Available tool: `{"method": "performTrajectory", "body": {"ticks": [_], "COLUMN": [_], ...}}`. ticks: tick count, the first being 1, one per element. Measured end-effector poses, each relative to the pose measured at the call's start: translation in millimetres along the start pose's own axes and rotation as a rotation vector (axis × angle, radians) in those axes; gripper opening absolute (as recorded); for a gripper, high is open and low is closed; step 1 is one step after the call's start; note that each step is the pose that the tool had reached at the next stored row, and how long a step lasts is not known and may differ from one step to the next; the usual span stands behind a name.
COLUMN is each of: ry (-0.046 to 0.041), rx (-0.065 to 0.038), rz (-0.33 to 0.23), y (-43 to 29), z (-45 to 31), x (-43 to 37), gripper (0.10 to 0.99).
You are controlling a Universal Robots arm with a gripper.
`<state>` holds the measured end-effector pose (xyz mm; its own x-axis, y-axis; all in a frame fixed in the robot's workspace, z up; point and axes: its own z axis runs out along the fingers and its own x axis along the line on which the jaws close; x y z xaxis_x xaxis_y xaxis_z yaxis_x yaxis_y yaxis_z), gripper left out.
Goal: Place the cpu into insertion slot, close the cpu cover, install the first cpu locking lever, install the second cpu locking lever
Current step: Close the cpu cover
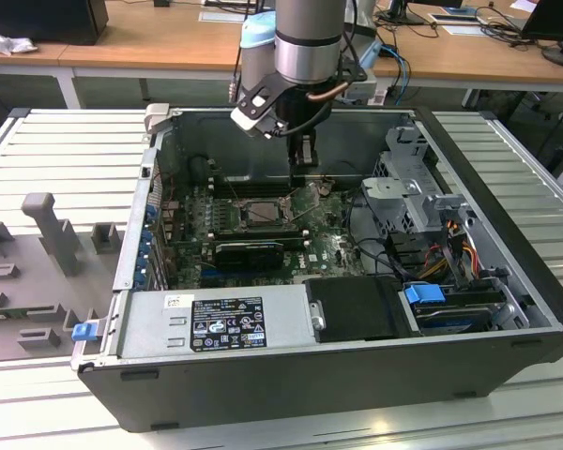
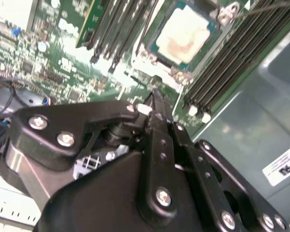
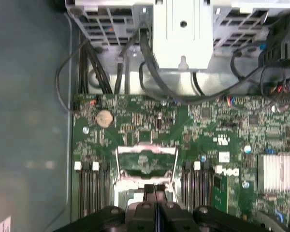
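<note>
Memory slots (image 3: 89, 186) flank the insertion slot (image 2: 146, 53), where the cpu (image 2: 186, 34) lies. The cpu cover (image 3: 146, 151) stands tilted up. The gripper (image 3: 154, 189), fingers pressed together and empty, seems to touch the cover's edge.

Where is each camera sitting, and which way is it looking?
Exterior view: off the arm, above the open computer case, looking down inside; the arm and gripper show.
First wrist view: at the wrist, facing down onto the green board and cpu cover; the gripper shows.
Second wrist view: at the wrist, slanting past the gripper's black links toward the cpu.
Both wrist views share gripper and memory slots.
</note>
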<state>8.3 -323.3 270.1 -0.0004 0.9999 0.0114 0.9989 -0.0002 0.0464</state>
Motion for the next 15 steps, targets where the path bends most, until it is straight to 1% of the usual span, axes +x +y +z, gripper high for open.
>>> {"method": "performTrajectory", "body": {"ticks": [4,15], "ry": [0.0002,0.0001], "rx": [0.0,0.0], "rz": [0.0,0.0], "y": [4.7,8.3], "z": [0.4,1.0], "x": [0.0,-0.4], "gripper": [0.106,0.106]}}
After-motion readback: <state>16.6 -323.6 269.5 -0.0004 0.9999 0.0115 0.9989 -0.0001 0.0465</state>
